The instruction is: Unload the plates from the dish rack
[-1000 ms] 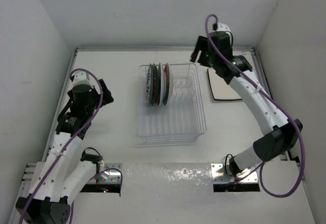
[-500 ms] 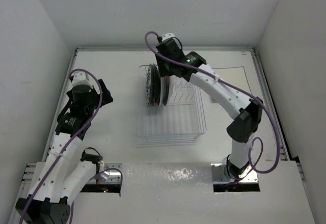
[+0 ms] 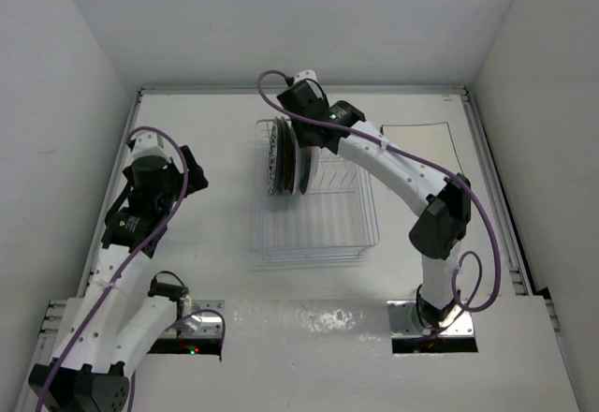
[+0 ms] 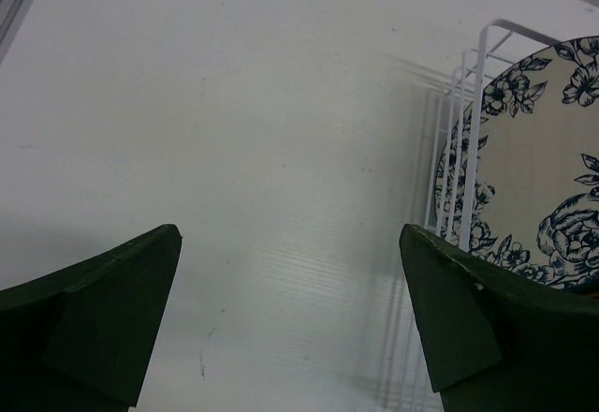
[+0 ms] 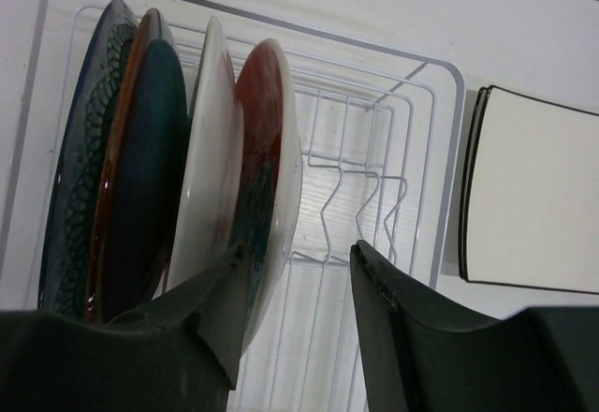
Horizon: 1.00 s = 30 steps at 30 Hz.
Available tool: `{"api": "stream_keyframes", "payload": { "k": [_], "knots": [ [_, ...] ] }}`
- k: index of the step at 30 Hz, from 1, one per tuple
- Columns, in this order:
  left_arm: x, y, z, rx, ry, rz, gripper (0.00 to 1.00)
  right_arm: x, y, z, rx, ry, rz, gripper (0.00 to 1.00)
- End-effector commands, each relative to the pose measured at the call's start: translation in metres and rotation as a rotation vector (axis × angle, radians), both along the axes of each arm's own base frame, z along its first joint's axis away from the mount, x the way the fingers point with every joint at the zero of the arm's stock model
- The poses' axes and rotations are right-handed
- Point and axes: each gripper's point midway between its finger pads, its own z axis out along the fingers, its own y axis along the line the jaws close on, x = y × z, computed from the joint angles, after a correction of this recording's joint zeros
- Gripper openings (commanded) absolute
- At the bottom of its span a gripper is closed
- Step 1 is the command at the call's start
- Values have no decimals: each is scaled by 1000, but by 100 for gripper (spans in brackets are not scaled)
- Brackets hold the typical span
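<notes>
The wire dish rack (image 3: pixel 323 234) stands mid-table with several plates (image 3: pixel 285 154) upright at its far left end. In the right wrist view they are a dark patterned plate (image 5: pixel 84 150), a teal one (image 5: pixel 150 150), a white one (image 5: pixel 215 150) and a red one with teal blotches (image 5: pixel 267 122). My right gripper (image 3: pixel 304 142) (image 5: pixel 298 253) hangs over them, open. Its jaws stand part-way apart on either side of the red plate's rim, with a visible gap on the right. My left gripper (image 3: pixel 192 173) (image 4: pixel 290 318) is wide open over bare table left of the rack, facing a floral plate (image 4: pixel 552 169).
A pale square dark-rimmed plate (image 3: pixel 421 150) (image 5: pixel 533 197) lies flat on the table right of the rack. The rack's right part holds only bare divider prongs (image 5: pixel 360 197). White walls close the table at the back and both sides.
My right arm has swung left from above the square plate to above the plates in the rack, and its jaws have narrowed. The left arm has not moved.
</notes>
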Motion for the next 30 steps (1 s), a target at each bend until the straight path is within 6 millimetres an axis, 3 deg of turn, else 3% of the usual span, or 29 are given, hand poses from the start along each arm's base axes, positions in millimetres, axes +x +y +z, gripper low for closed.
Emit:
{"api": "stream_keyframes", "payload": {
  "k": [1, 12, 15, 17, 21, 30],
  "knots": [
    [2, -4, 17, -10, -59, -16, 100, 7, -5, 3, -19, -31, -38, 45],
    [2, -4, 17, -9, -59, -14, 100, 20, -3, -31, -69, -8, -121, 33],
    [1, -4, 18, -9, -62, -14, 100, 24, -7, -40, -89, -17, -159, 24],
    [1, -4, 18, -10, -63, -15, 100, 25, -10, -40, -84, -35, -188, 11],
    [1, -5, 18, -12, -65, -19, 100, 23, -15, -17, -24, -109, -216, 0],
    [1, -4, 18, -12, -65, -16, 100, 31, -22, 55, 10, -234, -245, 0]
  ]
}}
